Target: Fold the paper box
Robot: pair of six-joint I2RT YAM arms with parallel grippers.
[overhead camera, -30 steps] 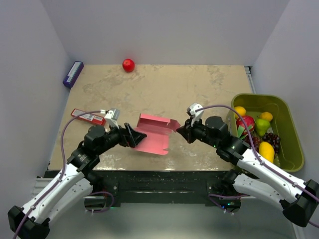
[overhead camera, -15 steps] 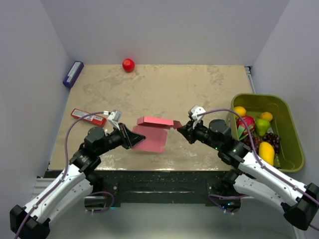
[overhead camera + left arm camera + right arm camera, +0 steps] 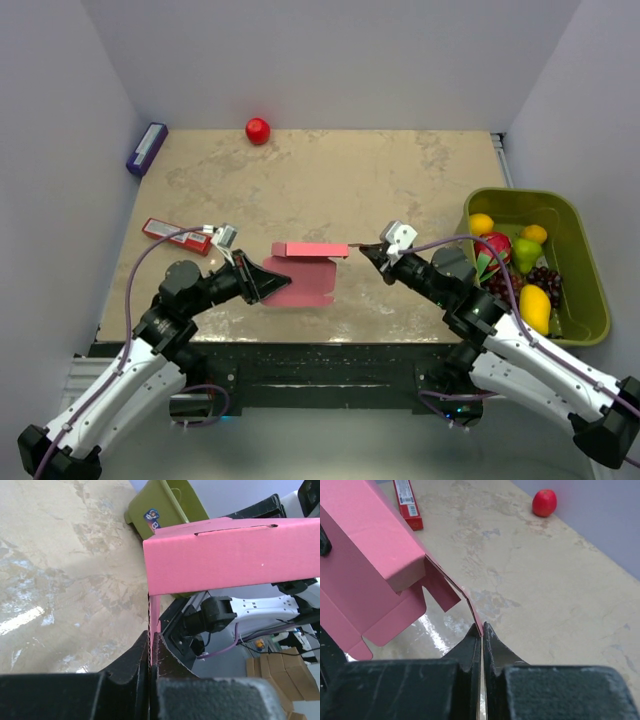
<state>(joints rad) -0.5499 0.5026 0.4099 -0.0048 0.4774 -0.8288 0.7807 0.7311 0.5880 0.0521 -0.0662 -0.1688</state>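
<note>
The paper box (image 3: 305, 272) is a pink die-cut card, partly folded, with one panel raised over the near middle of the table. My left gripper (image 3: 272, 277) is shut on its left edge. In the left wrist view the thin card edge (image 3: 154, 611) runs straight down into the shut left gripper (image 3: 151, 636), and a pink panel (image 3: 235, 555) stands above. My right gripper (image 3: 365, 250) is shut on the box's right flap. The right wrist view shows that flap's tip pinched in the right gripper (image 3: 482, 626), with the folded pink box (image 3: 370, 545) to its left.
A green bin (image 3: 590, 290) of fruit stands at the right edge. A narrow red packet (image 3: 176, 235) lies at the left, a purple block (image 3: 146, 148) at the far left corner, and a red ball (image 3: 258, 130) at the back wall.
My left gripper has shut on the box's left edge. The box has been lifted a little, over about the same spot. The right gripper kept its hold on the flap.
</note>
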